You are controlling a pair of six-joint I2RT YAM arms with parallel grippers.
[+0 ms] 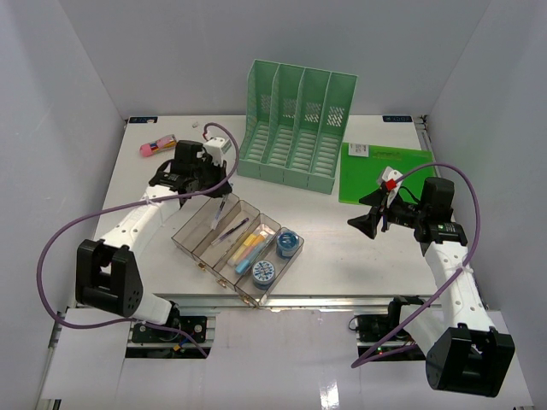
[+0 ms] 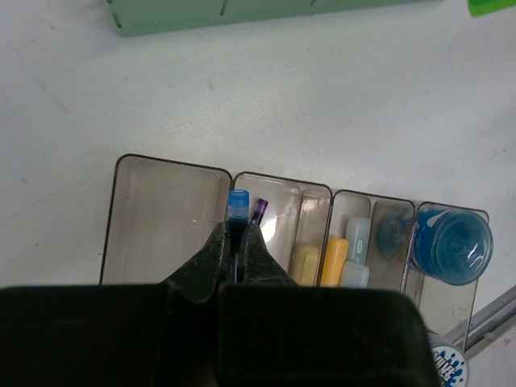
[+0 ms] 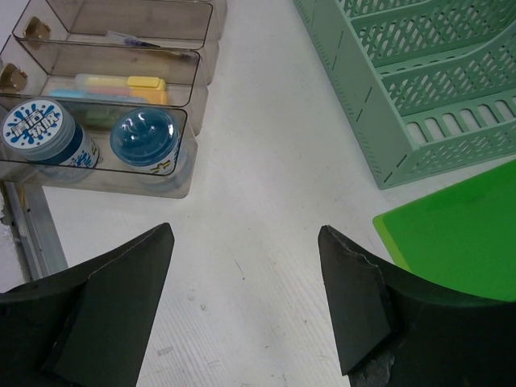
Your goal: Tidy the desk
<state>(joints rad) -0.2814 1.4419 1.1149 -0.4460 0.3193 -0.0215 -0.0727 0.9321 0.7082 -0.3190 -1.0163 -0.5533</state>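
Note:
The white desk [image 1: 342,248] holds a clear compartmented tray [image 1: 184,235] at front centre. My left gripper [image 1: 217,203] hangs over the tray's far end, shut on a blue-capped pen [image 2: 238,201]. The pen points down over the wall between the empty first compartment and the second one, where a purple pen [image 2: 259,211] lies. In the left wrist view my left gripper [image 2: 236,235] pinches the pen shaft. My right gripper [image 1: 369,220] is open and empty above bare desk right of the tray, as the right wrist view [image 3: 246,234] also shows.
A green slotted file rack [image 1: 295,128] stands at the back centre. A flat green folder [image 1: 380,171] lies to its right. A pink object [image 1: 156,146] lies at back left. The tray also holds yellow markers [image 1: 248,250] and two blue round containers [image 1: 288,243].

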